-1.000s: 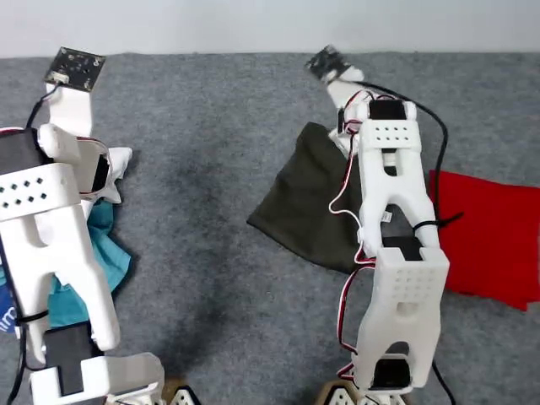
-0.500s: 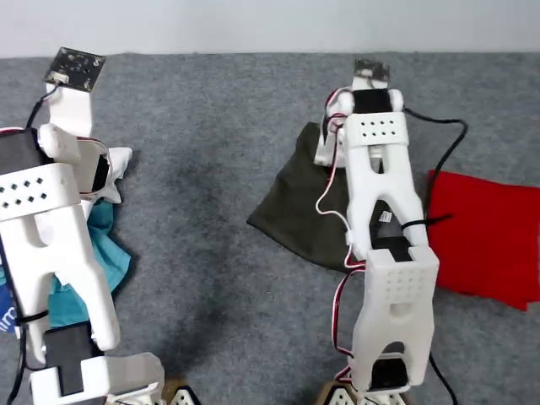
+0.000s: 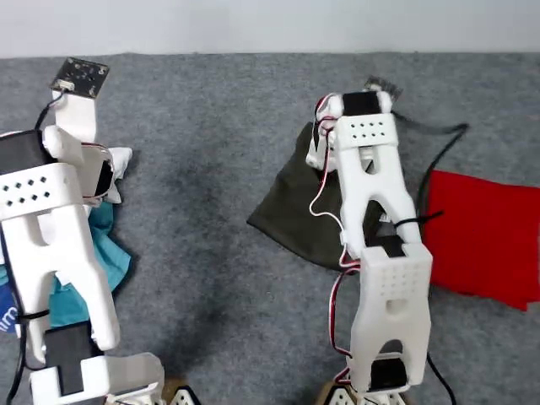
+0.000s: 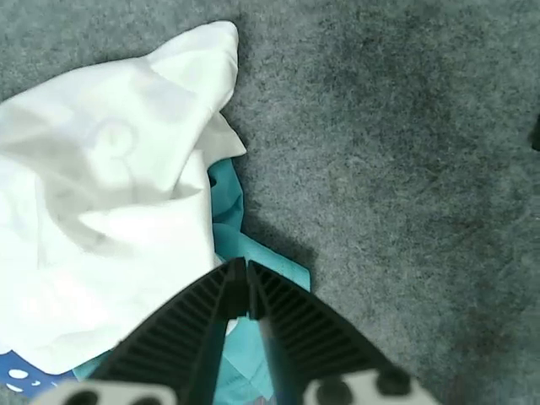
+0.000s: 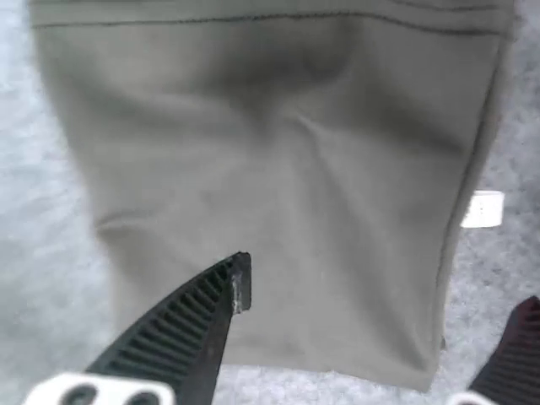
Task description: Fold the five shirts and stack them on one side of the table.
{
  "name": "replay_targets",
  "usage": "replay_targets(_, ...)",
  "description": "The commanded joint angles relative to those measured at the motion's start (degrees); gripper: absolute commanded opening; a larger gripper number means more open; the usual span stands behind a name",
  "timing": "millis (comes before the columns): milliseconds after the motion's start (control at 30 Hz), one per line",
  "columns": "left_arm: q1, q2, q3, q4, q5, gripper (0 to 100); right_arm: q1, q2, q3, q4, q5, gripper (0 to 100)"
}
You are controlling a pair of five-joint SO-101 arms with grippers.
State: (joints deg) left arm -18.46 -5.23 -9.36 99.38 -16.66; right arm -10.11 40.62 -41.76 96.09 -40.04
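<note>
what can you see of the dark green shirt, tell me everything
The dark green shirt is dull olive, soft cloth like cotton knit. It lies flat, folded into a rough rectangle, slanted on the grey table near the middle. One edge shows a stitched hem, and a small white tag sticks out at one side. Shallow creases cross it. The right gripper hangs open over it, and that arm hides its side toward the red shirt.

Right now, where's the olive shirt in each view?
High: olive shirt right of centre, partly under the right arm.
Right wrist: olive shirt spread under the open right pincer.
Left wrist: faces the white shirt instead.
Shared landmark: grey mat.
</note>
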Motion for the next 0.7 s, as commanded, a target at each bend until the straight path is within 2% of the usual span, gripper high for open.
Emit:
replay_targets(0,-0.4,-3.2,-0.2,1.1,0.0,1,1.5,4.2,-2.5,-2.8,-2.2,44.2)
replay_targets(167,-0.5,-3.2,-0.2,1.1,0.0,1,4.9,12.7,-2.5,-8.1,-2.5,44.1)
replay_targets(233,-0.5,-3.2,-0.2,1.1,0.0,1,5.1,14.8,-2.7,-8.6,-2.3,41.1)
replay_targets(300,-0.5,-3.2,-0.2,1.1,0.0,1,5.2,16.1,-2.8,-8.4,-0.3,33.6)
replay_targets(500,-0.5,-3.2,-0.2,1.1,0.0,1,6.0,15.7,-2.8,-8.4,4.6,0.2)
replay_targets(600,-0.5,-3.2,-0.2,1.1,0.0,1,6.7,15.6,-2.8,-7.5,7.6,3.5)
replay_targets(667,-0.5,-3.2,-0.2,1.1,0.0,1,7.8,14.3,-2.9,-7.3,10.5,1.2)
